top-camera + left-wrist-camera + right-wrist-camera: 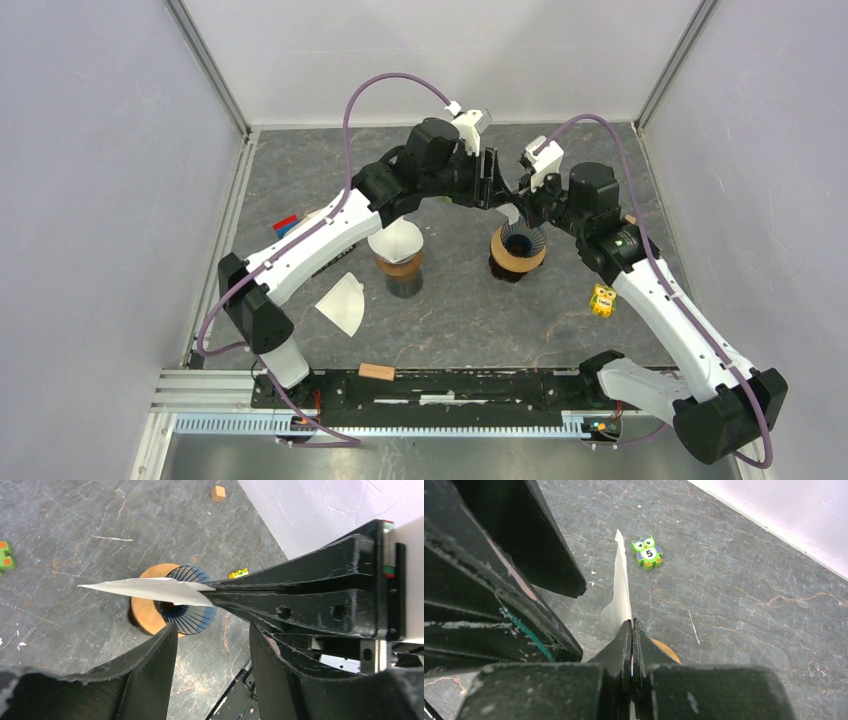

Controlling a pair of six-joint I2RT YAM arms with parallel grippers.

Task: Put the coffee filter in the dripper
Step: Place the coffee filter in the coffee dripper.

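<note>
Right wrist: coffee filter (623,585) apparently pinched in the closed right claw (631,630).

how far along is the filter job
Done: the coffee filter is off the table, pinched flat in the right jaws. In hand: it hangs above the dripper, not in it; the left jaws stand open. To do: lower it, seat it in the dripper, release.
</note>
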